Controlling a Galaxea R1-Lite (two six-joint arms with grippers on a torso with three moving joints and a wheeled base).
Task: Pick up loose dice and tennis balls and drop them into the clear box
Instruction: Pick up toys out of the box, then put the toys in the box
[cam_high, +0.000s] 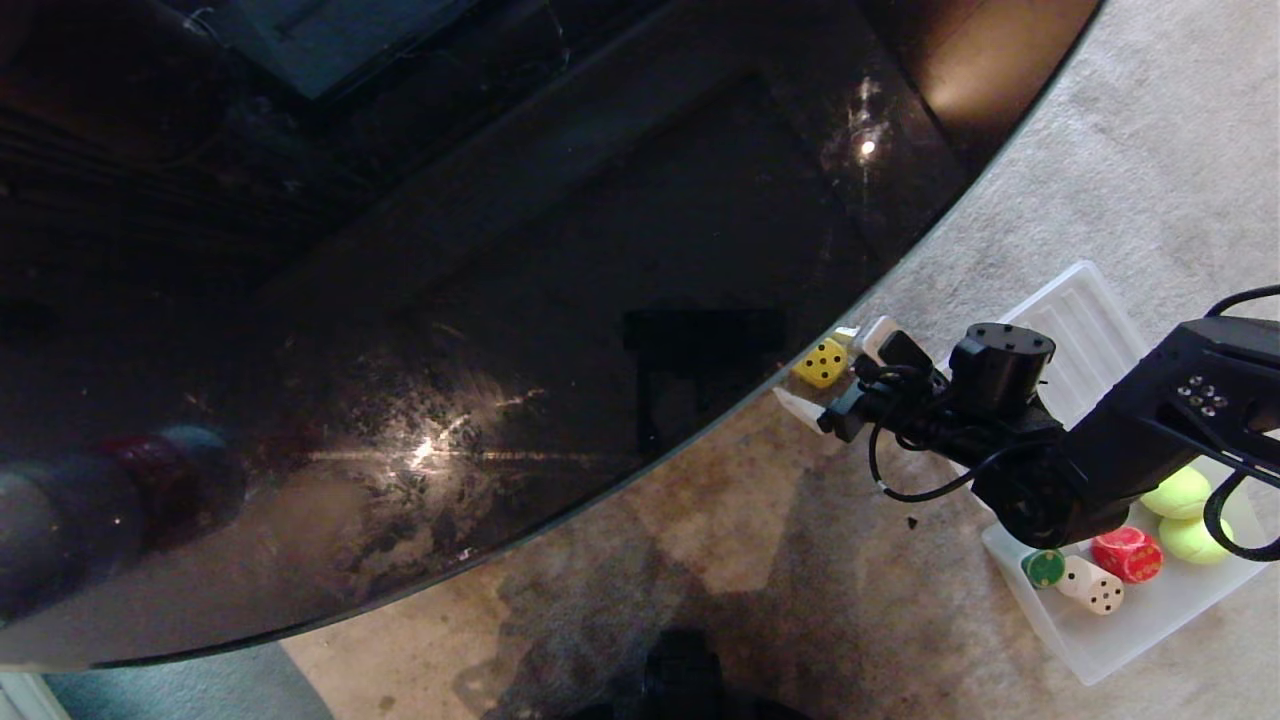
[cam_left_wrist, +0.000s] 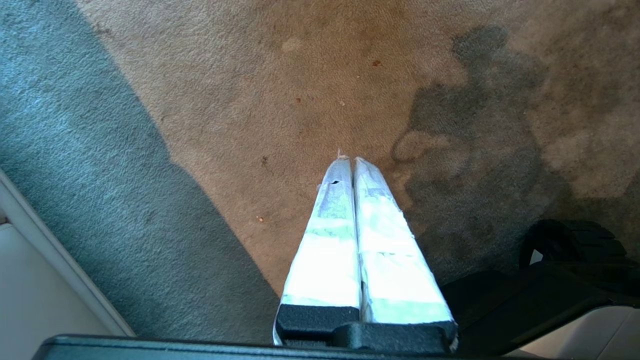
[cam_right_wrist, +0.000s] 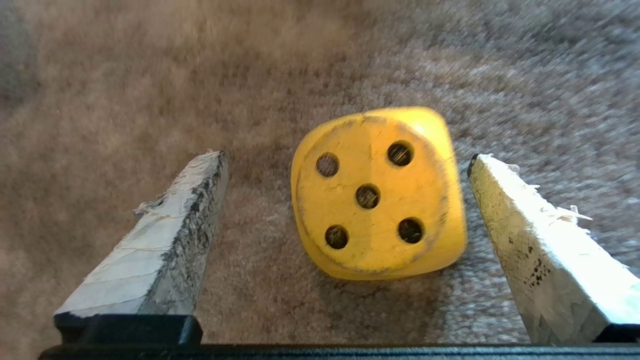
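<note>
1. Carpet (cam_high: 1150, 150) fills the right side and the bottom of the head view; a dark glossy round table (cam_high: 450, 300) covers the upper left.
2. The yellow die (cam_high: 822, 362) lies on the carpet right of centre, just at the table's edge, five pips up.
3. The right gripper (cam_high: 838, 378) reaches in from the right edge. Its two taped fingers stand wide apart on either side of the die; in the right wrist view neither finger (cam_right_wrist: 165, 240) touches it.
4. The clear box (cam_high: 1130, 625) sits at lower right, holding two tennis balls (cam_high: 1178, 492), a red die (cam_high: 1127, 553), a green die (cam_high: 1043, 567) and a beige die (cam_high: 1092, 587).
5. The left gripper (cam_left_wrist: 350, 162) hangs parked over bare carpet, fingers pressed together.
6. Judged step: grasping the last loose die. Next, the fingers likely need to lower around it and close squarely on opposite faces.
</note>
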